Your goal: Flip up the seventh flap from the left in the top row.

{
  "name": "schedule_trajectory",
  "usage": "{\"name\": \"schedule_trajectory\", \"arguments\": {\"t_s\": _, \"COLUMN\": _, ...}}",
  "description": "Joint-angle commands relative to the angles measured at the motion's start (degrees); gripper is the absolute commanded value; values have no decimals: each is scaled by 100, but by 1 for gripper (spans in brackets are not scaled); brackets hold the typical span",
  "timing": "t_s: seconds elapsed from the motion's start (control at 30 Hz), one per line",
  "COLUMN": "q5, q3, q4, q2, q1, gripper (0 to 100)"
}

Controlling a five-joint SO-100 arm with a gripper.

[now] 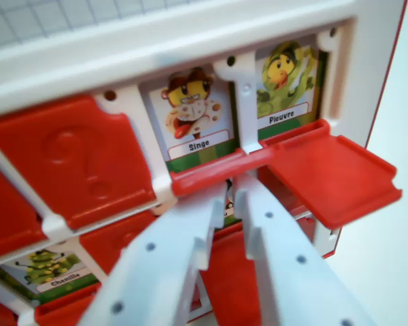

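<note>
White plastic makes up the game board frame, which fills most of the wrist view and holds rows of red flaps. Taking the "Singe" card as landmark: it shows a cartoon monkey and sits uncovered in the top row, its own red flap folded out just below it, edge-on to the camera. Immediately to the wrist view's right of it is the "Pieuvre" card, also uncovered, with its red flap swung down flat and jutting out toward the board's right edge. To the wrist view's left of the Singe card a closed red flap bearing an embossed question mark covers its window. Lower left of the Singe card, in the row beneath, a "Chenille" card is partly visible. The gripper rises from below, its two white fingers parted by a narrow gap, tips just under the Singe flap's edge and holding nothing. Which flap counts as seventh cannot be told from this close view.
</note>
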State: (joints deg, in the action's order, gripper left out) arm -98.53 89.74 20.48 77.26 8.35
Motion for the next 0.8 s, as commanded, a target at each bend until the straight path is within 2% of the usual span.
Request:
{"name": "schedule_trajectory", "arguments": {"t_s": 0.0, "q5": 9, "q3": -765, "q4": -9, "q2": 123, "q1": -123, "gripper": 1}}
{"name": "schedule_trajectory", "arguments": {"t_s": 0.17, "q5": 44, "q3": -984, "q4": 26, "q2": 9, "q1": -185, "gripper": 1}}
{"name": "schedule_trajectory", "arguments": {"t_s": 0.53, "q5": 0, "q3": -1063, "q4": 202, "q2": 35, "q1": -167, "gripper": 1}}
{"name": "schedule_trajectory", "arguments": {"t_s": 0.7, "q5": -18, "q3": -563, "q4": 439, "q2": 870, "q1": -132, "gripper": 1}}
{"name": "schedule_trajectory", "arguments": {"t_s": 0.77, "q5": 35, "q3": -202, "q4": 598, "q2": 1441, "q1": -132, "gripper": 1}}
